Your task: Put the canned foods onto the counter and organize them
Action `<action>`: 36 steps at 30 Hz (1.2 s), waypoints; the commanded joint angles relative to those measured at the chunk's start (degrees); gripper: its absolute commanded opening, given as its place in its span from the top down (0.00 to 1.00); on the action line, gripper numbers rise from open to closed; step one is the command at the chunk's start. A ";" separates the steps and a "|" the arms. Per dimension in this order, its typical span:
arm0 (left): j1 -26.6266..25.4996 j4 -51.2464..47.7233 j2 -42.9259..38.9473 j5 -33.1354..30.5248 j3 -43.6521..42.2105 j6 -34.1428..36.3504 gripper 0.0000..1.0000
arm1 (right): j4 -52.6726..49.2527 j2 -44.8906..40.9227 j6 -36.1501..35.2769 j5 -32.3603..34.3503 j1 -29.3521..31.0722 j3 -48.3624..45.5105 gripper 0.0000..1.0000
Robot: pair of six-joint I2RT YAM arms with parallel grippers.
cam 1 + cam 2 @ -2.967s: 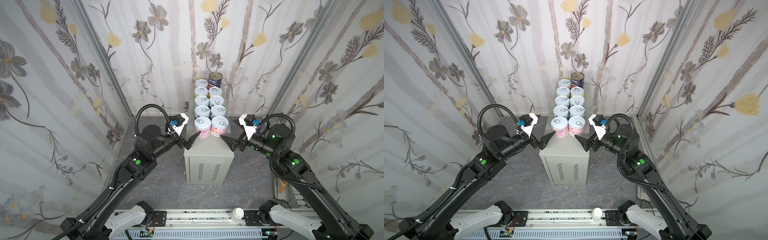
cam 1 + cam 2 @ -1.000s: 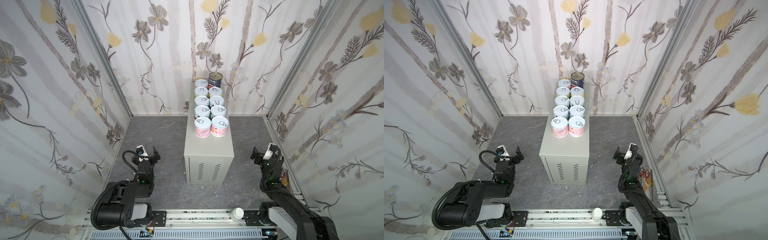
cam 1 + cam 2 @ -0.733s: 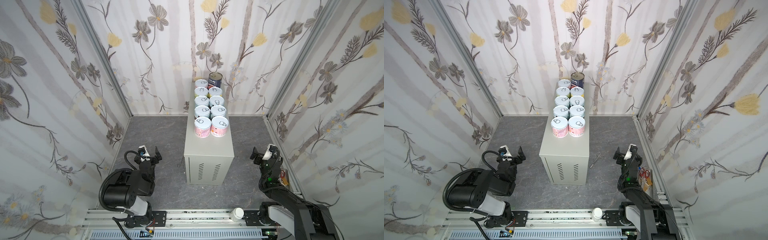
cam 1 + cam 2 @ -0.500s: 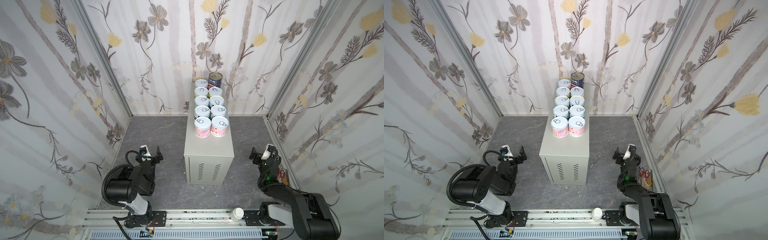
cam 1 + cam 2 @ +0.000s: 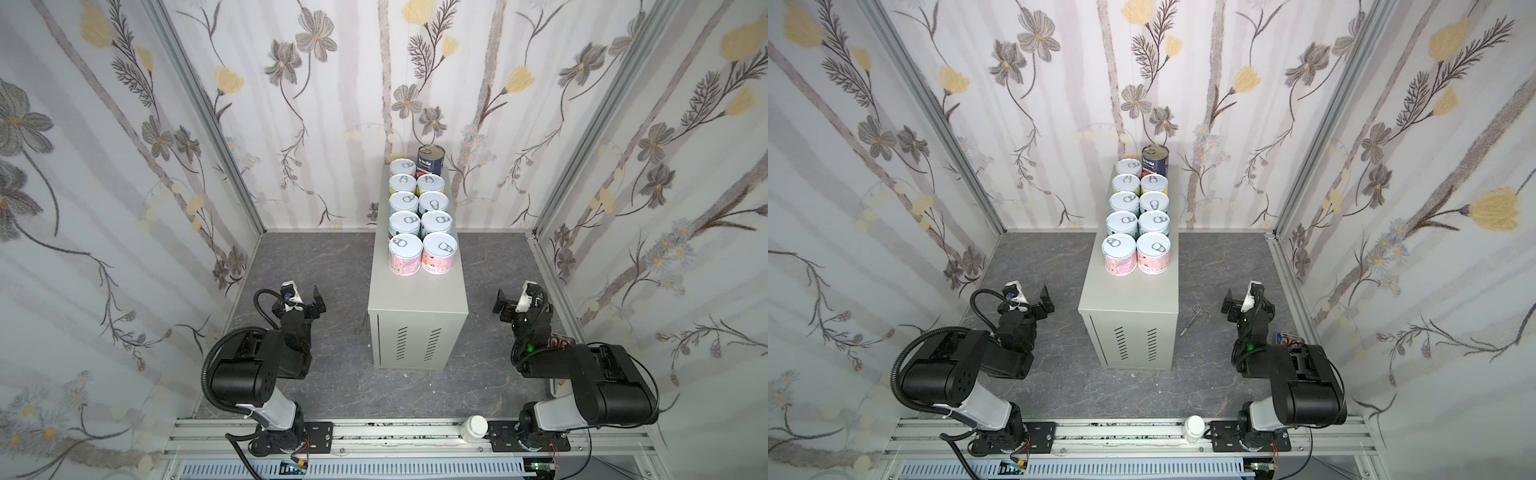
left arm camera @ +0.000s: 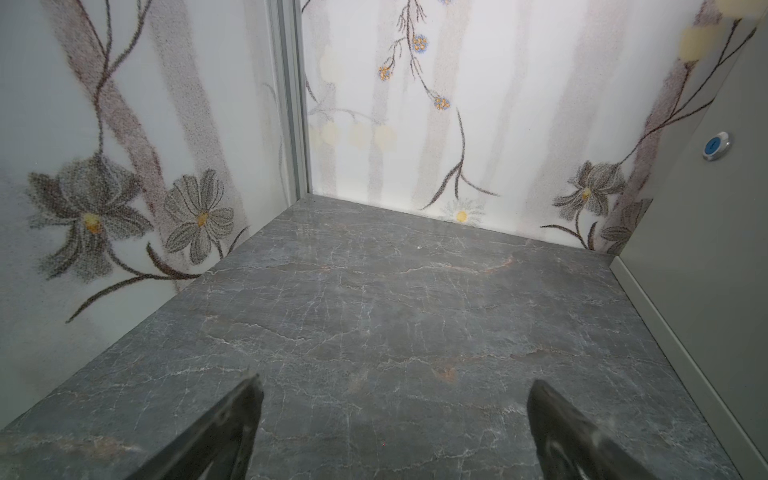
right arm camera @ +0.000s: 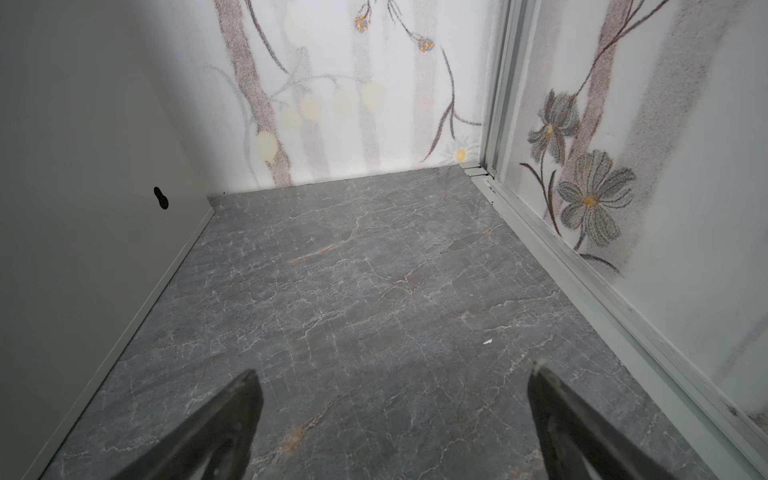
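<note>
cans (image 5: 435, 223) show in both top views only, rowed on bench (image 5: 417, 295) mid-frame, wrist views just floor (image 6: 374, 311), my left fingers (image 6: 224, 424) and right fingers (image 7: 216, 424) spread wide, empty, lower down the frame either side of the bench

We see the tall light-grey metal box (image 5: 417, 291) standing mid-floor, splitting the dark grey marbled floor (image 5: 332, 257) into two open lanes, one on each side. Pale-lidded short cans (image 5: 405, 245) in two close rows fill its far top, while the near top is bare. Small steel scissors (image 5: 1192, 319) lie in the right lane, just beside the box.
</note>
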 commanded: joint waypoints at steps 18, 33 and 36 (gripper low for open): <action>0.12 0.16 -0.12 -0.40 0.47 -0.80 0.00 | 7.98 1.47 -2.15 -2.64 0.30 -1.03 0.00; 0.55 -0.27 -0.08 0.05 0.71 -1.18 0.00 | 6.36 2.09 -3.24 -3.75 0.74 0.21 0.00; 0.72 -0.38 -0.20 0.29 0.64 -1.36 0.00 | 6.93 1.66 -3.06 -3.59 0.69 -0.32 0.00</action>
